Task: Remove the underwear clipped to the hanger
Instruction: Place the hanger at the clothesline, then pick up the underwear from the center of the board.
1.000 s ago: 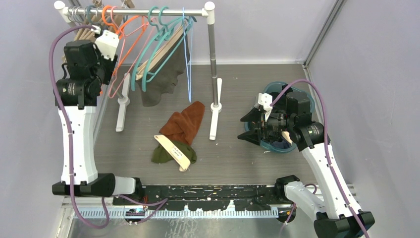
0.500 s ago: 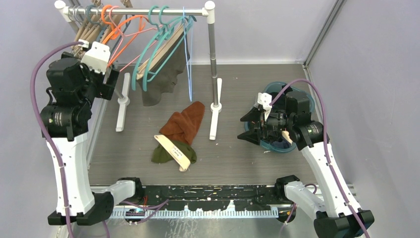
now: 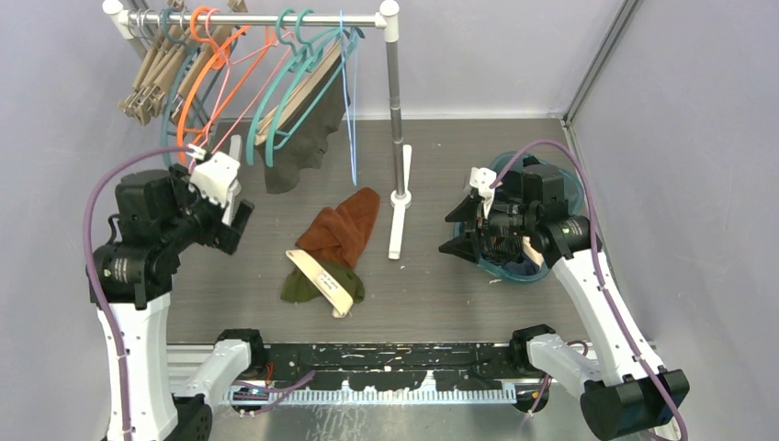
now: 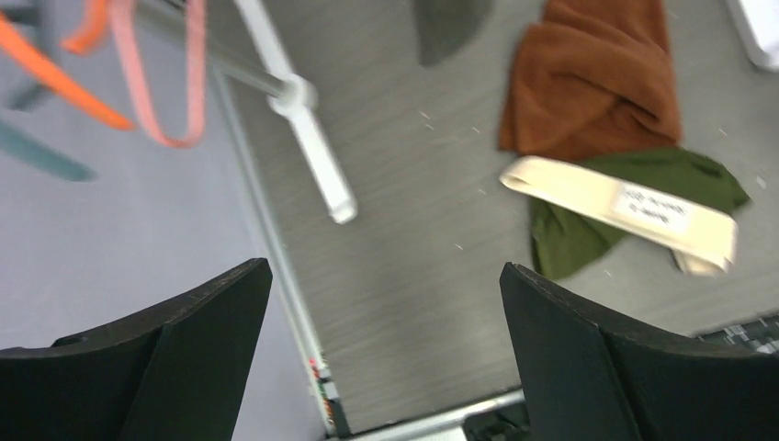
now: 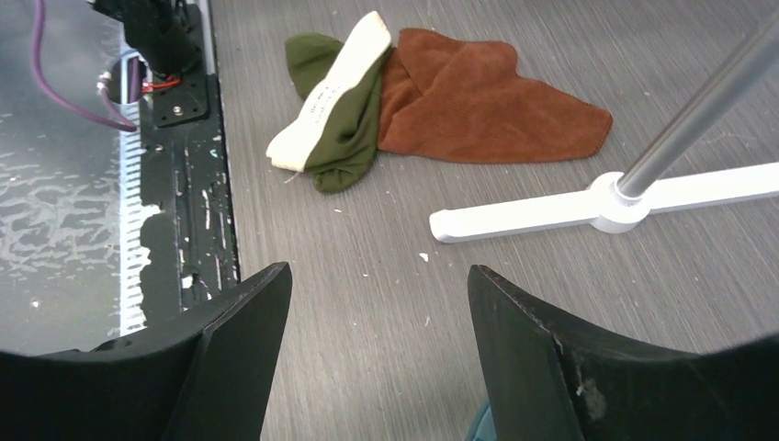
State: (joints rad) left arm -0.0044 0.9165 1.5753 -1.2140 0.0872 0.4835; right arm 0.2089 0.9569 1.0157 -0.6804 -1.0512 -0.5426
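A grey-brown underwear [image 3: 296, 152] hangs clipped to a tan hanger [image 3: 310, 81] on the rail, among teal hangers; its lower edge shows in the left wrist view [image 4: 447, 23]. An olive-green underwear [image 3: 301, 287] [image 4: 574, 237] [image 5: 347, 129] with a cream waistband lies on the table. My left gripper [image 3: 237, 219] [image 4: 386, 317] is open and empty, high over the table's left side, beside the hangers. My right gripper [image 3: 459, 237] [image 5: 378, 317] is open and empty, hovering right of the rack's foot.
A rust-brown cloth [image 3: 344, 228] [image 4: 592, 78] [image 5: 487, 96] lies against the olive underwear. The white rack has feet [image 3: 397, 220] [image 4: 308, 152] [image 5: 597, 204] on the table and several orange, pink and teal hangers [image 3: 197, 83]. A teal basket [image 3: 533, 268] sits under my right arm.
My left arm came down off the hanger rail toward the table's near left, its jaws opening wide. The hangers at the left swung. My right arm barely shifted.
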